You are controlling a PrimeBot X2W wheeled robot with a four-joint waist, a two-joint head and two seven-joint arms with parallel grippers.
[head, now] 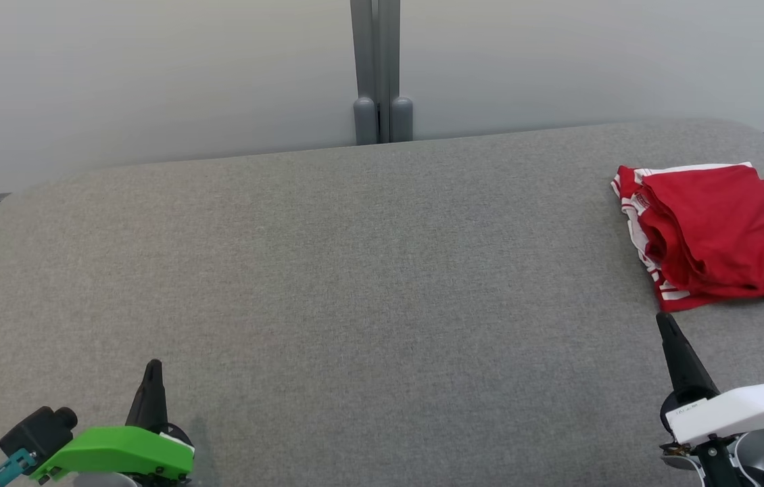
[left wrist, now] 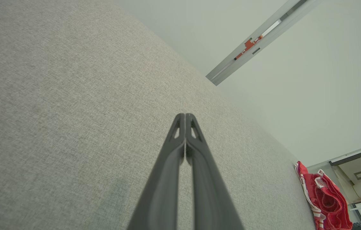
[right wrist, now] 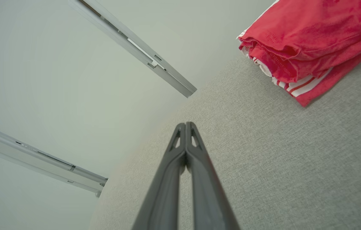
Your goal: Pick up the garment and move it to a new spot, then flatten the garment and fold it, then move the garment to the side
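Red jersey (head: 713, 237) lies folded at the grey worktop's (head: 355, 270) far right, near right gripper (head: 662, 319). Left gripper (head: 152, 368) and right gripper: fingers pressed together, empty. Move-aside step looks done; next, probably only withdrawal.

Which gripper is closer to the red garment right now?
Right. The right gripper sits just short of the folded red garment, apart from it, jaws shut. The left gripper is far across the grey surface, on the opposite side.
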